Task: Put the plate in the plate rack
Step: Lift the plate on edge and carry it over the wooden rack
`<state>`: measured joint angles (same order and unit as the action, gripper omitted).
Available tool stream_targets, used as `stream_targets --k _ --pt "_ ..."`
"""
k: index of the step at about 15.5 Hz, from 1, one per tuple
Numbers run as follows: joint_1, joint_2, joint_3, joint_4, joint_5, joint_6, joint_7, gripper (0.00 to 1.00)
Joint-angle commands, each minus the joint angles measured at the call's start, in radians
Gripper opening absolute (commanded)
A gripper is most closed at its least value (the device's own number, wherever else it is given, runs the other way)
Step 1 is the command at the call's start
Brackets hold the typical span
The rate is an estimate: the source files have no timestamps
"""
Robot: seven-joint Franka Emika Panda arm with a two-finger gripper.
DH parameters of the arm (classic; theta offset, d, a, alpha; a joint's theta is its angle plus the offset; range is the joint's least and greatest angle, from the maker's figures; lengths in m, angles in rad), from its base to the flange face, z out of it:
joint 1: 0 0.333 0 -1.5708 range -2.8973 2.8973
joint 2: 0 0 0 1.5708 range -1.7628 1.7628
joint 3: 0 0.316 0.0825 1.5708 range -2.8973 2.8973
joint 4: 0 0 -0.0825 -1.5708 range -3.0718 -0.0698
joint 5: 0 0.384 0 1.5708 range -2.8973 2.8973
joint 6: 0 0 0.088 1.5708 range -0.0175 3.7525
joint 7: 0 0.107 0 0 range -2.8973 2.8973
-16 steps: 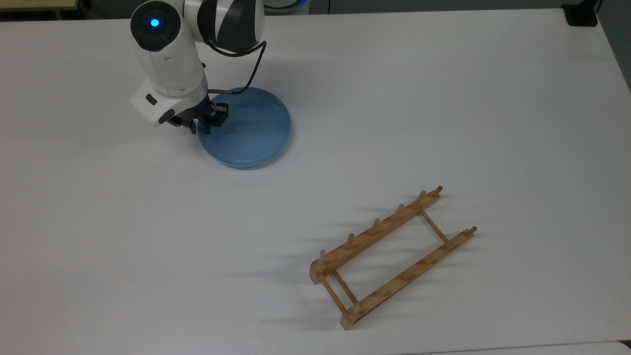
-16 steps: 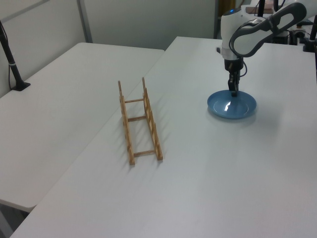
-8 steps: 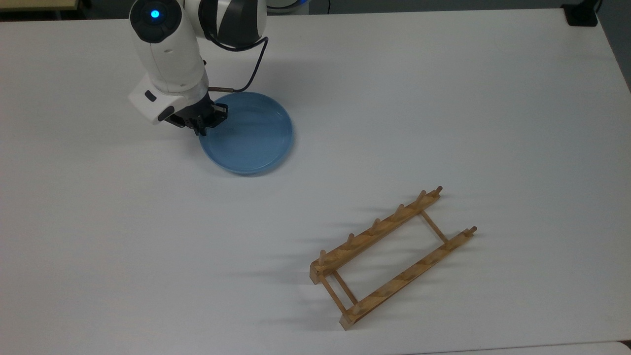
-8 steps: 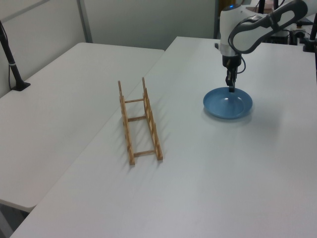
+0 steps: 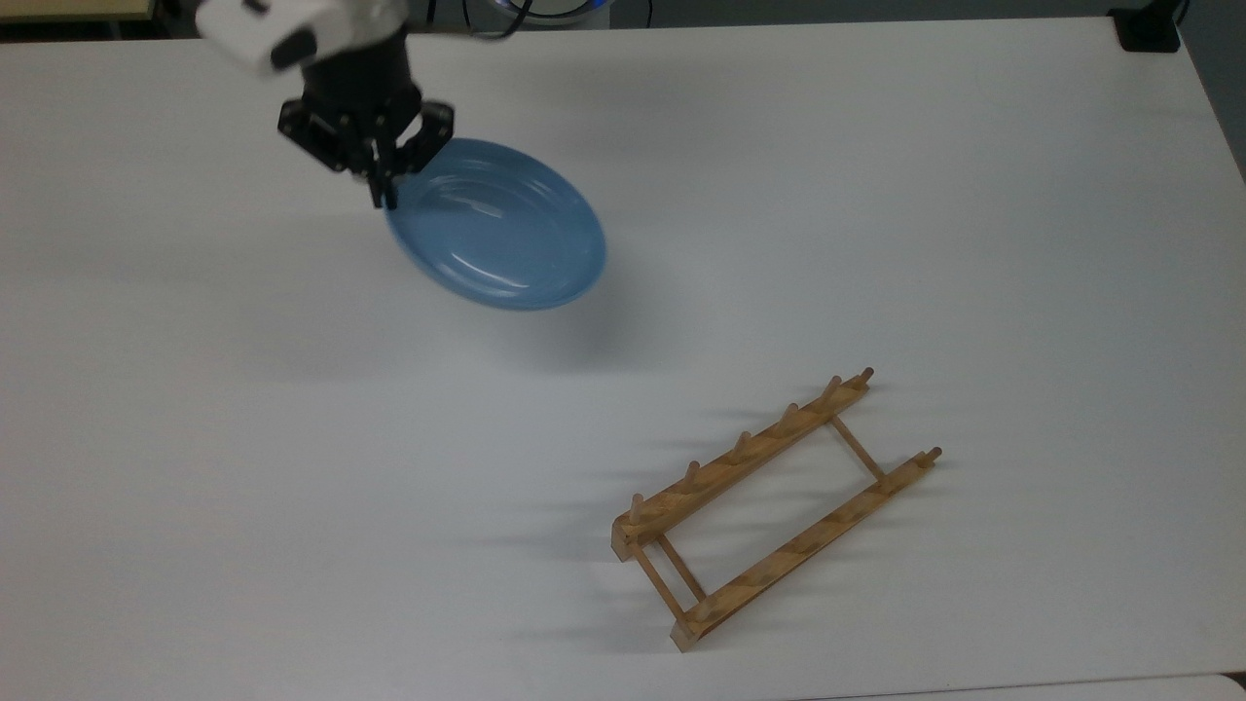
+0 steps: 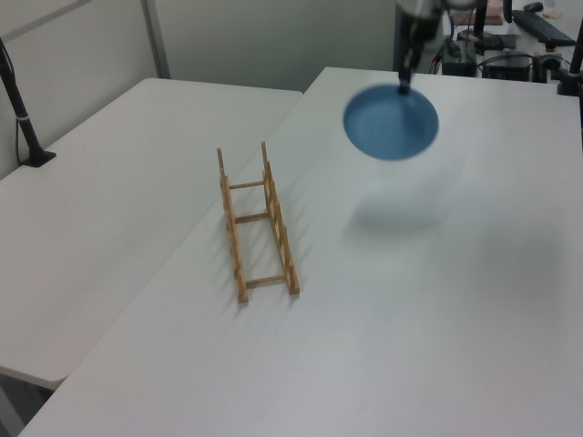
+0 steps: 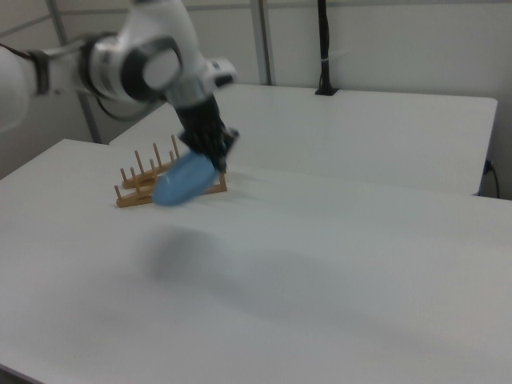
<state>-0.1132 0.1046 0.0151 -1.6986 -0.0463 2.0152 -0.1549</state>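
Plate (image 5: 496, 239): round, light blue and glossy, lifted off the white table (image 5: 973, 195) and hanging tilted in the air, its shadow on the surface below it.
Gripper (image 5: 382, 190): clamped on the plate's rim at the edge nearest the arm; the two fingers pinch the lip and the rest of the plate hangs out from them with no other support.
Plate from the gripper: in the top view it extends from the fingertips toward the lower right; in the left view (image 6: 391, 123) it hangs below the gripper (image 6: 404, 84) almost face-on; in the right view (image 7: 184, 181) it slopes down toward the right view's left from the gripper (image 7: 218, 160).
Plate rack (image 5: 774, 506): light wood, two long rails with short pegs, flat on the table, well apart from the plate, toward the top view's lower right.
Rack's long axis: in the top view it runs diagonally from lower left to upper right; in the left view the rack (image 6: 257, 223) runs roughly away from the camera.
Step in hand: carrying the plate toward the rack, by my reading; nothing sits between the pegs yet.
What the coming move turns on: the plate probably has to stand on edge, its face across the rails, so it drops between two pairs of pegs.
Risk: a one-sided rim pinch may let the plate swing or slip.
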Motion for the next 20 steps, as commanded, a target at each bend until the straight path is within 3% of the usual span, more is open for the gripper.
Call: stream_targets --k 1,4,9,16,20 --pt "0.004 -0.005 0.112 0.126 -0.042 0.005 0.158 0.0" --pt "0.004 -0.008 0.241 0.136 -0.281 0.103 0.376 0.0" --pt "0.023 0.012 0.385 0.119 -0.711 0.169 0.771 0.0" --pt "0.214 0.11 0.404 0.085 -1.234 0.152 1.205 0.0" --pt "0.279 0.19 0.404 0.088 -1.377 0.08 1.35 0.0"
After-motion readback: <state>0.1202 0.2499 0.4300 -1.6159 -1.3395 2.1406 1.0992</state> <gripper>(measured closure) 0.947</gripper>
